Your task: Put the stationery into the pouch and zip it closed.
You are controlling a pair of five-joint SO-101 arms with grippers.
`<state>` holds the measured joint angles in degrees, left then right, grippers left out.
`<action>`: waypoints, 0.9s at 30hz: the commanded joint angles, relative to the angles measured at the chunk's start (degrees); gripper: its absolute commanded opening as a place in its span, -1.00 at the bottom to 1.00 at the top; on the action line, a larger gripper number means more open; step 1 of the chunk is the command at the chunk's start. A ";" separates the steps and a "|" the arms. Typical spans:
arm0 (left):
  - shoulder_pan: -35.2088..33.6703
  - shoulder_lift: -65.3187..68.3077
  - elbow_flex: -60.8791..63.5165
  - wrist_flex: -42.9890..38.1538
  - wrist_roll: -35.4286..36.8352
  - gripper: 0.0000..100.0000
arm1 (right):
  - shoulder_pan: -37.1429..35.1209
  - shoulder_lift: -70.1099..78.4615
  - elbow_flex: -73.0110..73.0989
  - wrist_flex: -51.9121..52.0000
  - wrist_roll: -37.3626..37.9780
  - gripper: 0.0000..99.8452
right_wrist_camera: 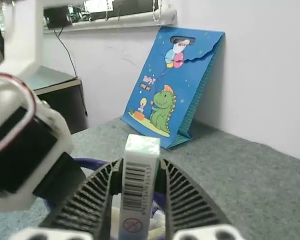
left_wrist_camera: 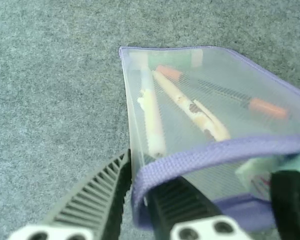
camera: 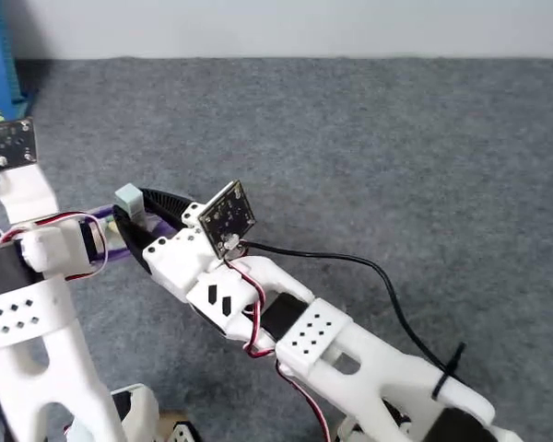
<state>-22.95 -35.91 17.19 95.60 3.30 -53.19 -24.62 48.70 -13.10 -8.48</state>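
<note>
On the grey desk (left_wrist_camera: pixel 50 100), translucent purple-trimmed mesh pouch (left_wrist_camera: pixel 225 80) with pens (left_wrist_camera: pixel 152 117) inside, rim pinched by left gripper (left_wrist_camera: pixel 137 177); right gripper (right_wrist_camera: pixel 139 172) clamps a pale barcoded eraser (right_wrist_camera: pixel 141 150) at its mouth.

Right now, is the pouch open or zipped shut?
Open. The left gripper pinches one purple rim of the pouch, the other rim sits apart, and the right gripper's small box is between them.

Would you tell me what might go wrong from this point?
1. The box stands tall in the right gripper, so it may catch on the pouch and its purple rim rather than drop in.
2. The left gripper pinches just one end of that rim; the soft pouch could slip free or sag shut.
</note>
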 commanded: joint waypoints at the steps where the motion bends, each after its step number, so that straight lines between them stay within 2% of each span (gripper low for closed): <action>1: 0.09 -1.14 -0.31 -0.88 -0.53 -0.98 | -0.22 2.07 -0.44 -1.19 0.53 -0.82; 4: 0.09 -1.14 -0.31 -0.88 -0.53 -0.98 | -0.22 2.15 -0.44 -0.84 0.62 -0.53; 6: 0.09 -1.14 -0.31 -0.88 -0.53 -0.98 | -0.22 2.15 -0.44 -0.75 0.62 -0.40; 16: 0.09 -1.14 -0.31 -0.88 -0.53 -0.98 | 0.22 0.04 -0.44 0.40 0.70 -0.39; 21: 0.09 -1.14 0.57 -1.32 -0.53 -0.98 | 3.21 -9.19 -0.53 16.84 0.18 -0.39; 27: 0.09 -1.14 0.48 -1.32 -0.53 -0.98 | 8.13 -20.70 -0.70 38.20 -5.45 -0.39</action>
<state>-22.95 -35.91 18.15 95.60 3.30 -47.47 -39.12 48.79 16.35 -11.91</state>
